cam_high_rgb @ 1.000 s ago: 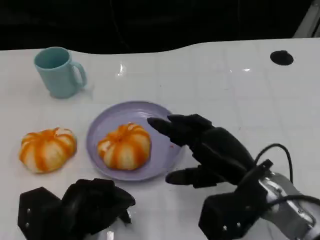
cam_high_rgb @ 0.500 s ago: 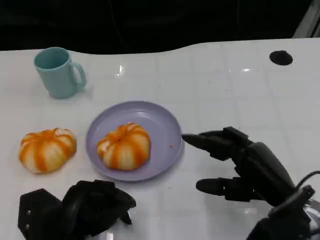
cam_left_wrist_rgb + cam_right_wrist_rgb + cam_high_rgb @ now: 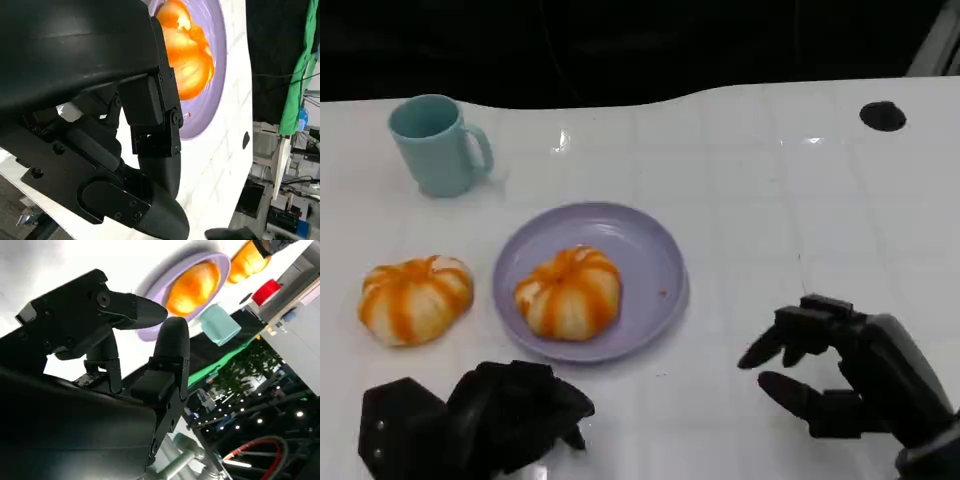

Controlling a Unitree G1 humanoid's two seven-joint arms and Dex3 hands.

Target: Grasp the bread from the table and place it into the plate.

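Right black hand (image 3: 845,375) sits in the lower right of the head view, holding nothing, its fingers close together. It has moved back from the round purple plate (image 3: 650,262) since a second ago. One round orange-and-white bread roll (image 3: 569,291) lies on the plate. It is round, so it has no long side. A second bread roll (image 3: 414,298) lies on the white table (image 3: 800,200), left of the plate. A light blue mug (image 3: 435,144) stands upper left. Left black hand (image 3: 480,418) is at the lower left, fingers curled in, holding nothing.

Left wrist view: the left hand (image 3: 150,150) is close up, with the roll (image 3: 187,50) on the plate (image 3: 215,75) beyond it.

Right wrist view: the right hand's fingers (image 3: 170,345) are close together before the plate (image 3: 165,282).
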